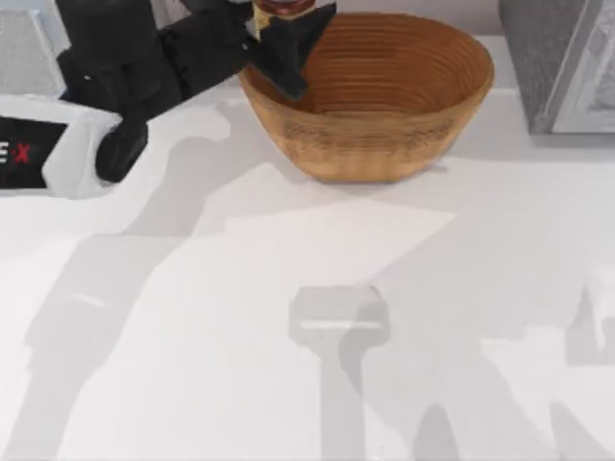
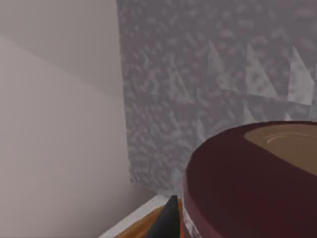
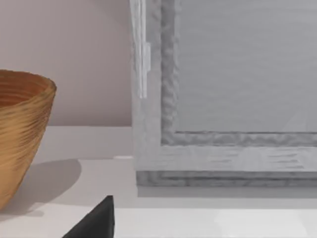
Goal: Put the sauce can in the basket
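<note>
Jaws on your left gripper point(image 1: 284, 38) are clamped around the sauce can point(image 1: 281, 8), hanging over the basket point(image 1: 384, 144) rim's left side at the table's far edge. You're mid-carry; next you probably want it further over the bowl, then let go. Right arm's parked.

Basket point(image 1: 384, 106) stands on the table point(image 1: 288, 317) at 12 o'clock. Left gripper point(image 1: 284, 38) sits over the basket's 10 o'clock rim, sauce can point(image 1: 281, 8) between its fingers. Grey box point(image 1: 562, 62) stands right of basket, at 2 o'clock.
</note>
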